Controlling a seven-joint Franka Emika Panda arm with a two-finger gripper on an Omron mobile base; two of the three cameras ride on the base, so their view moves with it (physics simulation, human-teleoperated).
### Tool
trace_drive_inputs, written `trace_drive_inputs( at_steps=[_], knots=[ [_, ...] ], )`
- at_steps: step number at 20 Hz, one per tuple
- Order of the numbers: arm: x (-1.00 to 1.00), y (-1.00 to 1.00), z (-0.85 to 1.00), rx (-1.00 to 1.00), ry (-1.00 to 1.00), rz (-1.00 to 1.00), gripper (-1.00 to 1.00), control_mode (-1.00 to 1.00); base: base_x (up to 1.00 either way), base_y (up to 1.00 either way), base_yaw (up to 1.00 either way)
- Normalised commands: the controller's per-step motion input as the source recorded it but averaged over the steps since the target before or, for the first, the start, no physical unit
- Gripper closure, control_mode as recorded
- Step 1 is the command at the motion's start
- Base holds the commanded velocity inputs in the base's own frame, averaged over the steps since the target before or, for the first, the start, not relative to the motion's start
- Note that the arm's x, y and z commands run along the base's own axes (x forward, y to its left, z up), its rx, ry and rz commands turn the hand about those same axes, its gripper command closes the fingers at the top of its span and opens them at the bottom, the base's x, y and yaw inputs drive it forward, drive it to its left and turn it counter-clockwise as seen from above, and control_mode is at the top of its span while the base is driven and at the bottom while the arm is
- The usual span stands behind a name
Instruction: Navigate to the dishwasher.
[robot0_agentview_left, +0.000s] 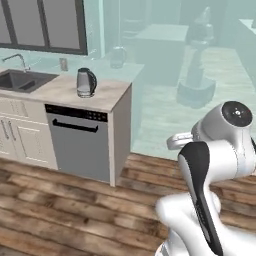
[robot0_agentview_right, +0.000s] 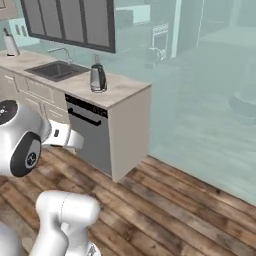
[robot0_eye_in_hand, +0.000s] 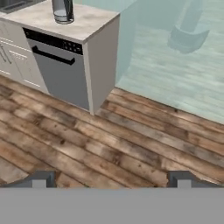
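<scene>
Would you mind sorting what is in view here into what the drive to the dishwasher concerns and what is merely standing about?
Belongs to the job:
- dishwasher, grey front with a black bar handle, under the end of the counter

Just standing about:
- kettle on the counter above it
- sink and faucet
- cream cabinet doors
</scene>
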Motion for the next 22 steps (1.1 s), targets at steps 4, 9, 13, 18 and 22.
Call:
trace_drive_inputs(
  at_steps=[4, 9, 13, 18, 22],
  knots=[
    [0.00, 0.00, 0.00, 0.00, 0.00, 0.00, -1.00, 1.00, 1.00, 0.70, -0.32],
    [0.00, 0.00, 0.00, 0.00, 0.00, 0.00, -1.00, 1.00, 1.00, 0.95, -0.42],
    [0.00, 0.00, 0.00, 0.00, 0.00, 0.00, -1.00, 1.00, 1.00, 1.00, -0.40],
    [0.00, 0.00, 0.00, 0.00, 0.00, 0.00, -1.00, 1.00, 0.99, 1.00, -0.36],
    [0.00, 0.00, 0.00, 0.00, 0.00, 0.00, -1.00, 1.00, 0.82, 1.00, -0.29]
  ],
)
